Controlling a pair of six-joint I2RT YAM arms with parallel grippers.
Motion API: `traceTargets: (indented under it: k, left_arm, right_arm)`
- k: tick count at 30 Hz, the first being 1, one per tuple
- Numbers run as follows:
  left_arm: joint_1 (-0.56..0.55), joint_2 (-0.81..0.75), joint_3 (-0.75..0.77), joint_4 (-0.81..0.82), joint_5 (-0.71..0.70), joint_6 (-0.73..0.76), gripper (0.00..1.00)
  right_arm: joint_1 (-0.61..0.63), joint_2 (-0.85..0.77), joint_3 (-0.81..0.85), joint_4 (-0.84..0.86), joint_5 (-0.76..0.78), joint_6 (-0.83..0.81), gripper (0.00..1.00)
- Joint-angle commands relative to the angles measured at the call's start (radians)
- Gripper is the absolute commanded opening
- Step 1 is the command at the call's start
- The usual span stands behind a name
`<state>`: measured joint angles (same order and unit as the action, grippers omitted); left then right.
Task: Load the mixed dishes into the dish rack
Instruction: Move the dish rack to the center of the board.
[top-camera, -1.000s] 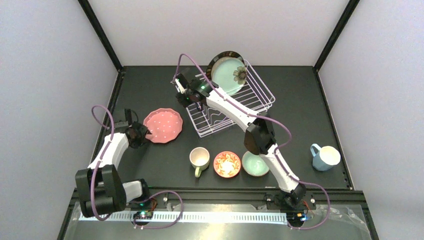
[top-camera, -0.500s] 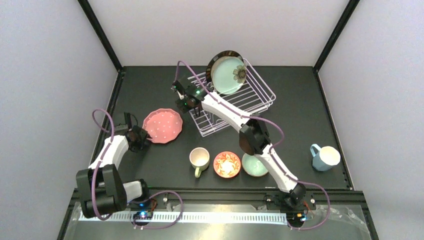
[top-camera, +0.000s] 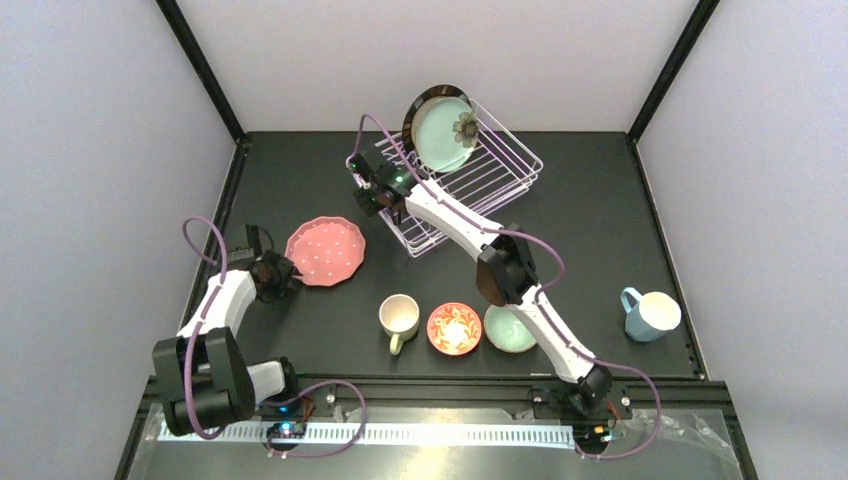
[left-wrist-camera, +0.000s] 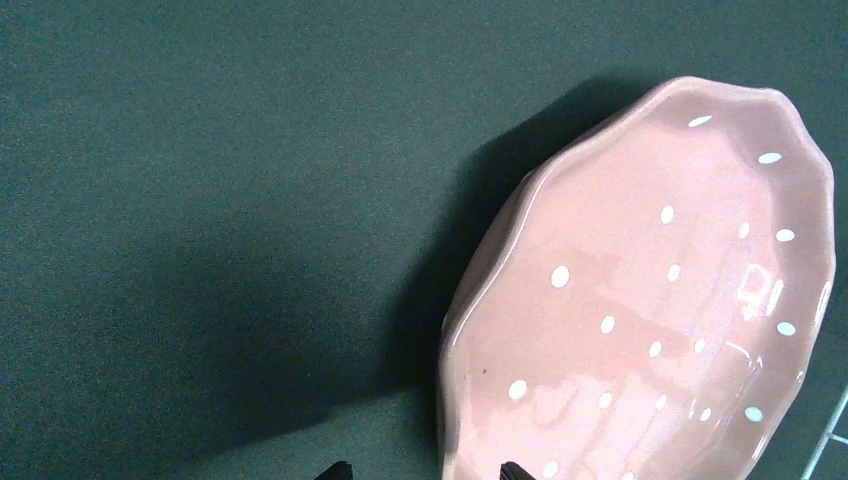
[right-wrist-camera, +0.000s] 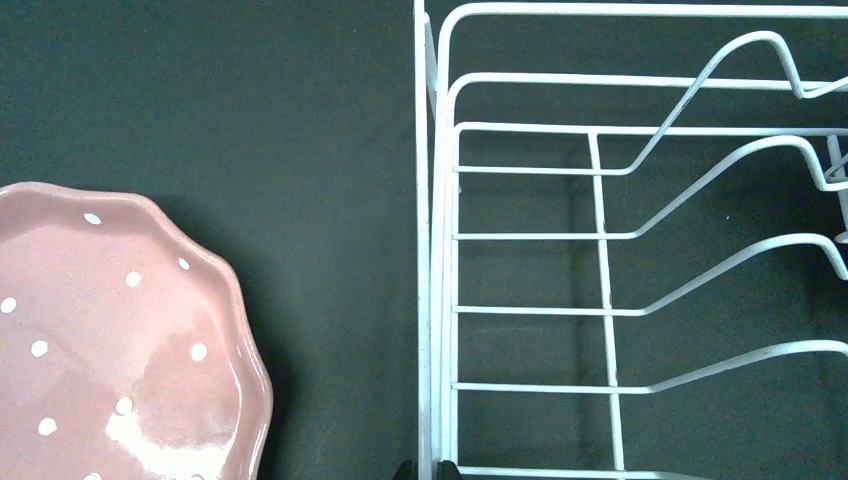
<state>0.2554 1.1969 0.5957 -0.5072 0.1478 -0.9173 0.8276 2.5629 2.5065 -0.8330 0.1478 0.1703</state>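
The white wire dish rack stands at the back of the table. In it a teal flower plate stands upright, with a dark-rimmed plate behind it. My right gripper is shut on the rack's left rim wire, which runs between the fingertips of the right gripper. The pink dotted plate lies flat on the left. My left gripper is open at its left edge. In the left wrist view the rim of the pink plate lies between the open fingers of the left gripper.
Along the front stand a cream mug, a red-orange bowl and a mint bowl partly under my right arm. A blue mug sits at the right. The pink plate lies close to the rack's left side.
My right gripper has shut on the rack's rim, and the rack with its plates has swung back and to the left. The left gripper has shifted slightly and stays open.
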Motion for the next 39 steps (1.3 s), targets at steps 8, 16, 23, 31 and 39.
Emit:
traceTargets:
  k: [8,16,23,31,39]
  left_arm:
    - [0.009,0.004,-0.001,0.024,0.038,0.02,0.84]
    - [0.009,-0.015,-0.032,0.041,0.054,0.025,0.84]
    - [0.011,-0.039,-0.033,0.036,0.065,0.032,0.84]
    - [0.01,-0.047,-0.034,0.028,0.077,0.047,0.84]
    - [0.01,-0.037,-0.041,0.053,0.082,0.041,0.84]
  right_arm:
    - [-0.017,-0.108,-0.271,0.067,0.067,0.102,0.0]
    - [-0.045,-0.221,-0.431,0.133,0.163,0.242,0.0]
    - [-0.045,-0.25,-0.5,0.156,0.226,0.502,0.0]
    - [-0.046,-0.255,-0.469,0.076,0.348,0.805,0.0]
    - [-0.082,-0.2,-0.425,0.011,0.4,0.847,0.0]
